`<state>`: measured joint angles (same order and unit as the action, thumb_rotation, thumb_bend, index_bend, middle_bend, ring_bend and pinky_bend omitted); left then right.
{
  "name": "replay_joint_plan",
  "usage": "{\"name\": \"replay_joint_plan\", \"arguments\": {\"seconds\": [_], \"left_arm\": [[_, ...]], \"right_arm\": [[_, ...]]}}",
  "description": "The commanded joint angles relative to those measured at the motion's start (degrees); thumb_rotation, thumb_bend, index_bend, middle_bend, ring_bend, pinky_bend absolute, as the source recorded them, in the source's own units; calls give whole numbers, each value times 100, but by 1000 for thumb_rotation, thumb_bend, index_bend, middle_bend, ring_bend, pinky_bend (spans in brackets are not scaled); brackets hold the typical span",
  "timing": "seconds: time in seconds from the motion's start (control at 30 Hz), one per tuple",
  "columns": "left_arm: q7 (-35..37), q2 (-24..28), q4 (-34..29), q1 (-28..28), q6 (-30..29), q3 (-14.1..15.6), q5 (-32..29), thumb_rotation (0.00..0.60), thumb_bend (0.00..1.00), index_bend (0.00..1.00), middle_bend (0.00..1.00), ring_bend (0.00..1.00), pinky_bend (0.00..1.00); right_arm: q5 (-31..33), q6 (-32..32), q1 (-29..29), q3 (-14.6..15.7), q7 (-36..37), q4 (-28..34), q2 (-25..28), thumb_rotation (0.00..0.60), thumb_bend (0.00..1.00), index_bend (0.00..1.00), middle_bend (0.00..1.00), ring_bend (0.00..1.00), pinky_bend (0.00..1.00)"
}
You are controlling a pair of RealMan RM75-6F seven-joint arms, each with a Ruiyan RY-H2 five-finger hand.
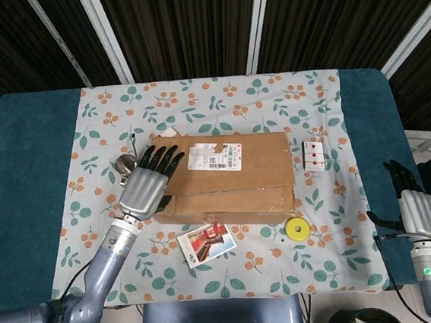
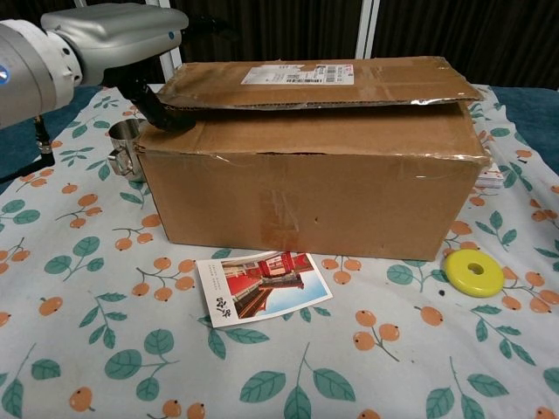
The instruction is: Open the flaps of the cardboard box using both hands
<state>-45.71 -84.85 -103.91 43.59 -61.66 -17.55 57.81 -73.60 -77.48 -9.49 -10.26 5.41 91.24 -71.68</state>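
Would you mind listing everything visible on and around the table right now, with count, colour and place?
cardboard box: one, brown, middle of the cloth, white label on its top flap, flaps not yet opened.
metal cup: one, silver, beside the box's left end.
postcard: one, red and white picture, flat on the cloth in front of the box.
yellow disc: one, yellow with a centre hole, near the box's front right corner.
playing cards: a small white set with red pips, right of the box.
tablecloth: one, white with orange and green floral print, over the teal table.
left hand: one, grey with black fingers, over the box's left end.
right hand: one, open, at the table's right edge, away from the box.
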Motion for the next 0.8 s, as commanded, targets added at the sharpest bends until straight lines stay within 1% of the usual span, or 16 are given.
{"name": "replay_joint_plan", "arguments": {"seconds": [0.03,0.2,0.27,0.53,0.67,0.8], "left_arm": [[24,-132,206,165,51,-51,-96,600,351,0,0,0,0],[174,-241,414,351,13,-173,-60,600,371,0,0,0,0],[253,-253,460,428,-20,-263,-21,600,372,0,0,0,0],[366,-140,641,732,-110,-608,132,600,373,0,0,0,0],[280,-67,921,953,-14,-737,10,600,373,0,0,0,0],[208,-58,1341,1243,143,-881,-159,600,373,0,0,0,0]], "right_arm": [[16,6,-2,-8,-1,-3,-1,600,266,0,0,11,238],[58,26,-6,-22,-2,-12,-5,600,266,0,0,11,238],[80,45,-11,-26,-4,-11,-8,600,265,0,0,11,238],[114,116,-29,-19,12,25,-19,600,266,0,0,11,238],[145,151,-37,-25,36,42,-21,600,265,0,0,11,238],[183,166,-36,-42,62,51,-19,600,265,0,0,11,238]]}}
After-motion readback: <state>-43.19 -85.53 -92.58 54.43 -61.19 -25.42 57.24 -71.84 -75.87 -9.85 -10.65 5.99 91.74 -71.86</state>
